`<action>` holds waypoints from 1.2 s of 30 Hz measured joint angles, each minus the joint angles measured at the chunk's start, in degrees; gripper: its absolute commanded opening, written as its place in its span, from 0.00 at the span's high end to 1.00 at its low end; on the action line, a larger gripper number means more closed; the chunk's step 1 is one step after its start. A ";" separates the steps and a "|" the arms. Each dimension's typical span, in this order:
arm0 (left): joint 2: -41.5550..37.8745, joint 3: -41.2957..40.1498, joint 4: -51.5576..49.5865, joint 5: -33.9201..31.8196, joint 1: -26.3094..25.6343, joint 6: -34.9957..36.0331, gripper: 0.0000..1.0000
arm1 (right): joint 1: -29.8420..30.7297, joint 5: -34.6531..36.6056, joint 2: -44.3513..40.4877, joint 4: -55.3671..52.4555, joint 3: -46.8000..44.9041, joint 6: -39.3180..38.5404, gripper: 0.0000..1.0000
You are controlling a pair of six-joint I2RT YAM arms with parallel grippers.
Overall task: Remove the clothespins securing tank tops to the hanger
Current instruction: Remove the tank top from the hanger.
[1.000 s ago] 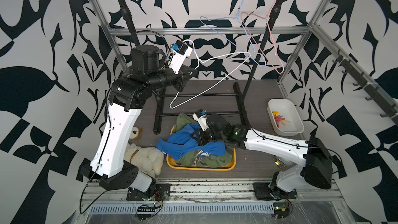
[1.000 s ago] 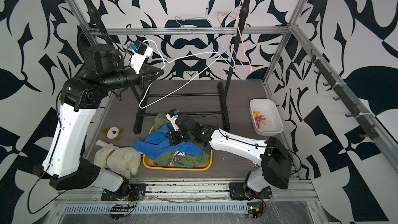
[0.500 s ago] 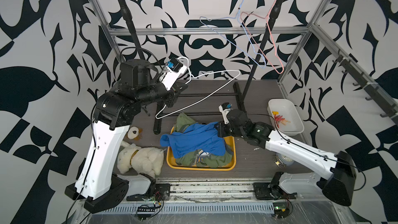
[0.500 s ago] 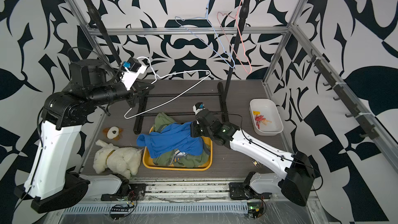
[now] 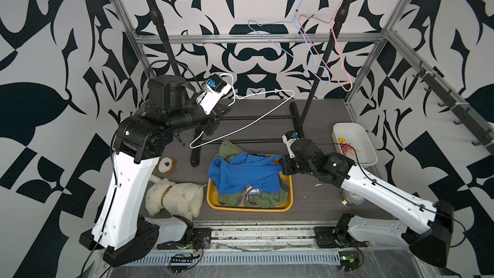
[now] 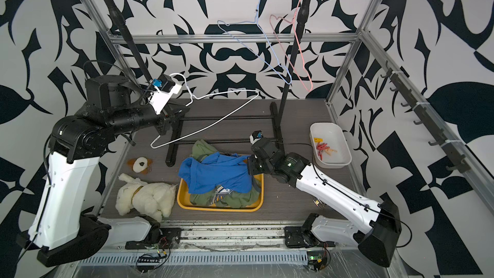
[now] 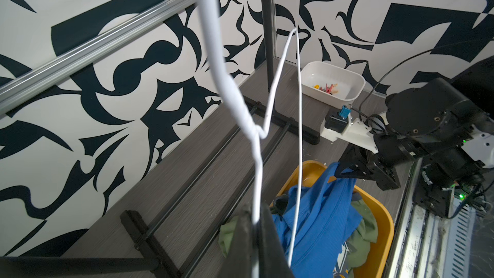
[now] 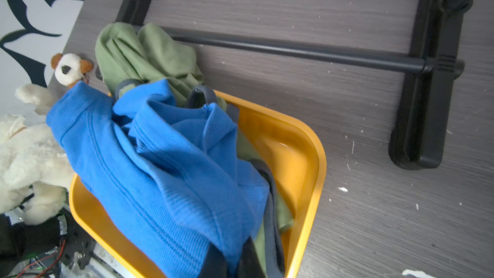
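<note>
I lowered the white hanger (image 7: 213,49), left fingers (image 7: 238,242) clamped on its wire; right fingers (image 7: 355,173) pinched the blue tank top (image 5: 246,175) over the yellow tray (image 5: 248,208).

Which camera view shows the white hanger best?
A top view: the white hanger shows whole and bare. The left wrist view shows its neck and wire close and foreshortened, pinched in the left claw; the right wrist view misses it.
</note>
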 measured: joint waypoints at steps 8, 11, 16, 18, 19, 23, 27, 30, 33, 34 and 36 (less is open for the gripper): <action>-0.33 -2.86 -4.39 -0.02 0.00 5.03 1.00 | -2.99 -3.32 -2.56 -1.57 -0.04 -3.52 0.49; -0.33 -3.41 -7.50 0.11 0.00 7.52 1.00 | -6.80 -5.79 -4.81 -2.43 -0.04 -5.09 0.49; 0.04 -2.49 -15.04 2.69 0.00 12.63 1.00 | -15.17 -13.31 -11.96 -3.80 -0.04 -7.54 0.49; 0.83 -1.03 -18.16 4.11 0.00 14.62 1.00 | -18.10 -16.68 -14.99 -3.78 0.00 -8.37 0.49; 1.33 -0.15 -19.69 4.87 0.00 15.61 1.00 | -19.34 -18.64 -16.26 -3.78 0.20 -8.76 0.49; 3.96 2.95 -25.27 7.56 0.00 19.34 1.00 | -20.90 -26.45 -17.49 -3.13 1.53 -10.64 0.49; 5.97 4.42 -28.37 9.29 0.00 22.43 1.00 | -20.98 -34.84 -16.79 -0.96 1.64 -12.33 0.49; 6.12 4.42 -29.22 9.62 0.00 24.30 1.00 | -20.98 -39.17 -16.13 0.52 1.42 -13.16 0.49; 6.12 4.52 -29.92 10.27 0.00 25.75 1.00 | -20.98 -41.62 -16.11 0.63 1.42 -14.05 0.51; 6.12 4.57 -29.92 10.47 0.00 26.12 1.00 | -20.98 -42.38 -15.98 0.66 1.42 -14.40 0.51; 6.12 4.66 -29.92 10.80 0.00 26.69 1.00 | -20.98 -43.36 -15.67 0.61 1.42 -14.80 0.52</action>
